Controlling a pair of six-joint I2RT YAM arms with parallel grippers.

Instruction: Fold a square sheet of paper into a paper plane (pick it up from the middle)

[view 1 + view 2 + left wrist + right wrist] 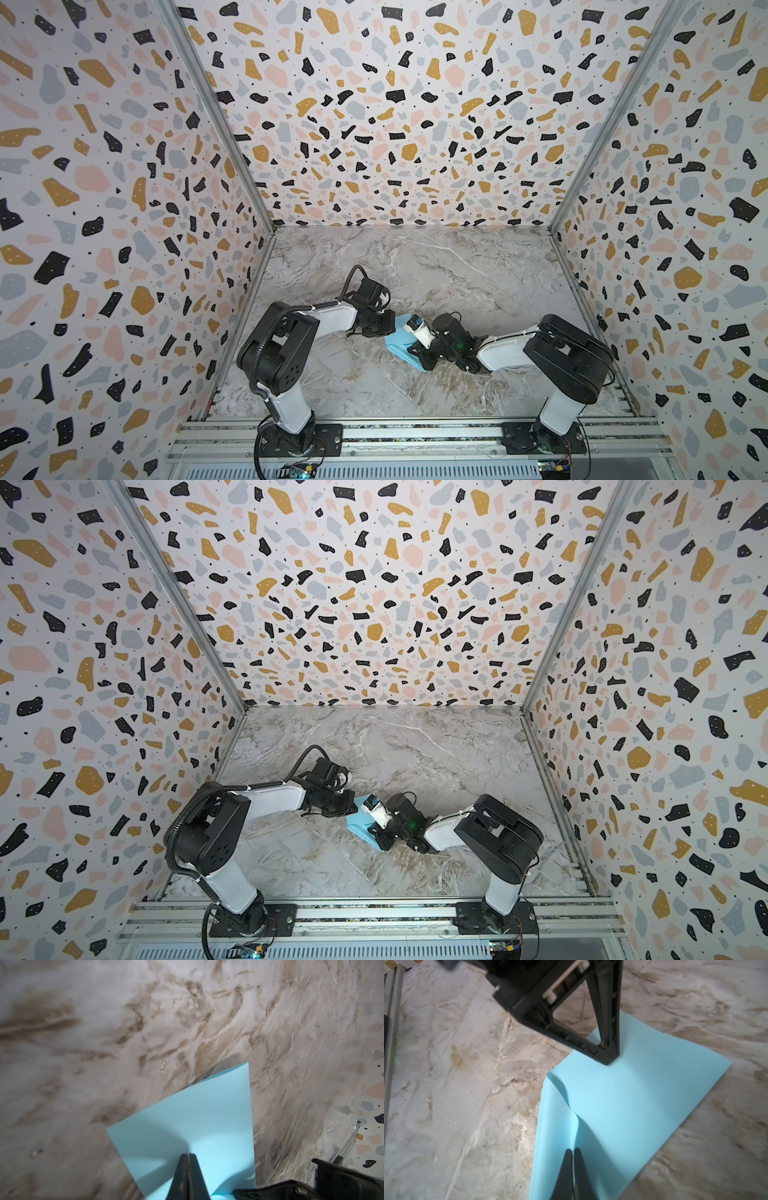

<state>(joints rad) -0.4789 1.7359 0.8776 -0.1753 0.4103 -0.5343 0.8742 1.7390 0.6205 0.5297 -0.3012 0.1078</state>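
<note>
The square sheet of paper [398, 341] [360, 824] is light blue and lies partly lifted on the marble table between both arms. My left gripper [393, 326] [189, 1155] is shut, its tips pressing down on the sheet, in from its edges; in the right wrist view that same left gripper [610, 1060] comes down onto the paper [633, 1105]. My right gripper [410, 350] [573, 1150] is shut on the edge of a folded-over flap of the sheet. The paper [197, 1115] lies flat under the left gripper. No paper plane is in view.
The marble tabletop [457, 270] is boxed in by terrazzo-patterned walls [124, 208] at the left, right and back. An aluminium rail [415, 434] with both arm bases runs along the front edge. The right arm's body [322, 1184] sits close beside the left gripper.
</note>
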